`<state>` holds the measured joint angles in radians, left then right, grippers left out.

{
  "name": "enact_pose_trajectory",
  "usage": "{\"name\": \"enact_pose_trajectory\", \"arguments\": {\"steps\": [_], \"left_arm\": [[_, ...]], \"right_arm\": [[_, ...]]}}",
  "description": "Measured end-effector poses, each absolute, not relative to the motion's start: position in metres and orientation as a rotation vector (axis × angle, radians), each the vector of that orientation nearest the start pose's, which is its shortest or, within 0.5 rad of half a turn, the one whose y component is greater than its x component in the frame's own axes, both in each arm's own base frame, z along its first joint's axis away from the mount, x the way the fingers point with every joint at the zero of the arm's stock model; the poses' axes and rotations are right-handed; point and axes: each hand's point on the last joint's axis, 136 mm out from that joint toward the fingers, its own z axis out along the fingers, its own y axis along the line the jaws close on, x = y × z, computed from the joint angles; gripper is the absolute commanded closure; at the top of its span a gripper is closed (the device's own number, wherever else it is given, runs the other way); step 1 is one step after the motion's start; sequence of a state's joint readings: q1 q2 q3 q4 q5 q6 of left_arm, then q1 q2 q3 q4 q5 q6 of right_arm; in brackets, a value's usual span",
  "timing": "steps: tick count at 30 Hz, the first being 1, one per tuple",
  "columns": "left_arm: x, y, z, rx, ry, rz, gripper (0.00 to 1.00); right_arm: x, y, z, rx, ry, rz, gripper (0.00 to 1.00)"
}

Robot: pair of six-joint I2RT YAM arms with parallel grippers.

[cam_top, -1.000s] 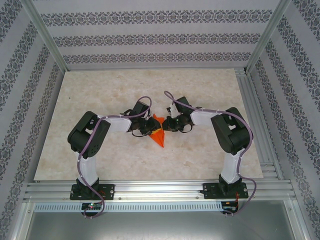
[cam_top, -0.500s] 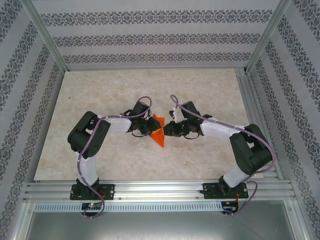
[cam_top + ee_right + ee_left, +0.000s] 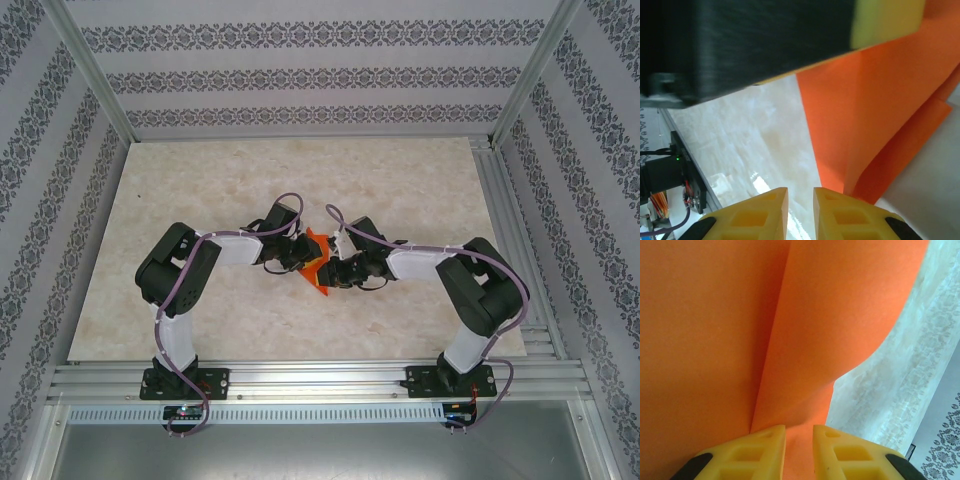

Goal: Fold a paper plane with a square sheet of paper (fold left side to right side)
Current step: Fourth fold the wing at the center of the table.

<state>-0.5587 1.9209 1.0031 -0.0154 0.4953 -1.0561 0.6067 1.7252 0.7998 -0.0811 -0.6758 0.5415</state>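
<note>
The paper plane is bright orange folded paper lying mid-table between my two grippers. The left gripper meets it from the left. In the left wrist view its tips rest on the orange sheet, a narrow gap between them; a fold line runs up from the left fingertip, and nothing is clamped. The right gripper sits at the paper's near right side. In the right wrist view its fingers stand slightly apart over bare table, with the right tip at the paper's lower edge.
The marble-look table spreads wide around the paper. Aluminium rails run along the near edge and the right side. Patterned walls close in the back and both sides. The left gripper's black body hangs close above the right fingers.
The right arm swung its elbow out and back, and its gripper slid nearer and closer to the paper's lower right side. The left arm stayed put.
</note>
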Motion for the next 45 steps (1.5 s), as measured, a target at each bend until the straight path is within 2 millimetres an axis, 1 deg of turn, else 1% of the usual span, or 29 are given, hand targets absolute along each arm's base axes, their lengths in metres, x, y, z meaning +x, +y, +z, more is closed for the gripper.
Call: {"name": "enact_pose_trajectory", "arguments": {"steps": [3, 11, 18, 25, 30, 37, 40, 42, 45], "left_arm": [[0.331, -0.303, 0.022, -0.466, 2.789, -1.164, 0.76], [0.331, -0.303, 0.022, -0.466, 2.788, -1.163, 0.76], [0.331, -0.303, 0.022, -0.467, 2.790, -1.160, 0.76], [0.334, -0.305, 0.023, -0.472, 2.818, -1.145, 0.75], [0.337, -0.306, 0.023, -0.466, 2.854, -1.145, 0.75], [0.338, -0.306, 0.024, -0.456, 2.882, -1.158, 0.75], [0.337, -0.306, 0.023, -0.453, 2.882, -1.159, 0.75], [0.337, -0.306, 0.023, -0.447, 2.875, -1.172, 0.75], [0.337, -0.306, 0.023, -0.435, 2.853, -1.195, 0.75]], "right_arm": [[0.240, 0.297, 0.033, -0.364, 2.771, 1.244, 0.80], [0.239, 0.297, 0.029, -0.361, 2.780, 1.239, 0.80], [0.239, 0.292, 0.020, -0.340, 2.805, 1.190, 0.80], [0.237, 0.288, 0.013, -0.330, 2.839, 1.121, 0.85], [0.238, 0.288, 0.011, -0.324, 2.861, 1.094, 0.86], [0.238, 0.290, 0.012, -0.344, 2.867, 1.053, 0.85], [0.239, 0.291, 0.015, -0.350, 2.855, 1.058, 0.82], [0.239, 0.291, 0.019, -0.352, 2.847, 1.062, 0.80], [0.238, 0.291, 0.031, -0.358, 2.824, 1.071, 0.78]]}}
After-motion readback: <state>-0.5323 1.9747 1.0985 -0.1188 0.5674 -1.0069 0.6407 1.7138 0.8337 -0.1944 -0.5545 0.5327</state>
